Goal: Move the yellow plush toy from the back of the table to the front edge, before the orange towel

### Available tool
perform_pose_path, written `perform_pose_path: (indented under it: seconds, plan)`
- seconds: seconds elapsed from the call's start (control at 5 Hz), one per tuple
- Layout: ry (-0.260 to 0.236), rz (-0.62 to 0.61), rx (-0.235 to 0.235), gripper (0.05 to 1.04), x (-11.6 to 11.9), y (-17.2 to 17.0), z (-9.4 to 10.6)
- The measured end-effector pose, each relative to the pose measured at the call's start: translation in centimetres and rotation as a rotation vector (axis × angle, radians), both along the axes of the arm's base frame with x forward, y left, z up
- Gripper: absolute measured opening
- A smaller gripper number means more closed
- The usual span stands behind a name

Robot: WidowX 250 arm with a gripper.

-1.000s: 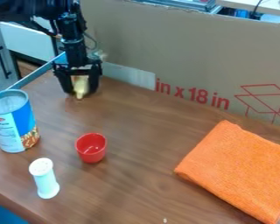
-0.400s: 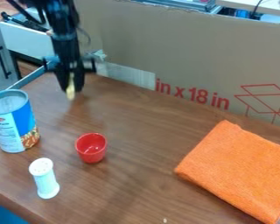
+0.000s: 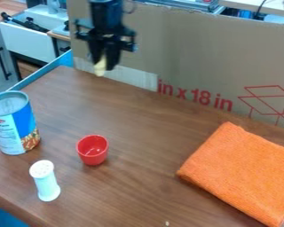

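Brown tabletop bears a blue-labelled can, red cup and white shaker, the pincer clamped on a yellowish piece.

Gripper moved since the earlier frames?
Yes. The gripper, with the pale yellow object, is now higher in view and farther right, judged against the red cup.

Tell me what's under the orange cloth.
The cloth lies on the brown table, which shows around the cloth's left side. Anything else beneath is covered, so I can't tell.
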State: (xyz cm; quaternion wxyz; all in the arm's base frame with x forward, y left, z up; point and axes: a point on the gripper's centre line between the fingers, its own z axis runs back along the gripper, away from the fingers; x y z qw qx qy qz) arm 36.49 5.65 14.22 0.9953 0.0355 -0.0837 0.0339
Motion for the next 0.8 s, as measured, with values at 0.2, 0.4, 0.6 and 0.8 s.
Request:
perform_pose_path:
  seconds: [0.2,0.4,0.6,0.8]
  plan:
    - [0.039,-0.15,-0.008,0.316,-3.0,-3.9,0.0]
    - [0.11,-0.302,-0.082,0.316,-7.0,-8.8,-1.7]
    - [0.119,-0.411,-0.128,0.316,-10.5,-11.3,-2.7]
    - [0.12,-0.518,-0.175,0.316,-12.5,-12.1,-4.0]
